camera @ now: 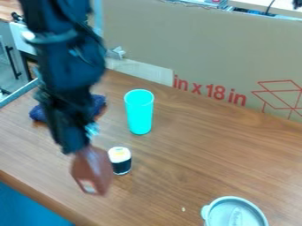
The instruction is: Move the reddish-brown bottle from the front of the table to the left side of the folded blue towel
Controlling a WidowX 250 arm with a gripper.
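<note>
Closest is a round gray tub (236,214) w/ a smooth rim, on the near right side of the tall cup (140,114). The brown bottle (92,174) is on the cup's near left side, tipped a bit, w/ flat sides & a pale patch. The gripper's (80,149) jaws are closed on its top. A small round toy sushi roll (121,164) – white top, black bottom – stands in the way btwn bottle & cup. The cup is bright blue-green, smooth. Left of it, soft bunched dark blue cloth (99,105) lies on the streaky wood table (177,170). Behind it: flat brown cardboard (206,57) w/ red print.
</note>
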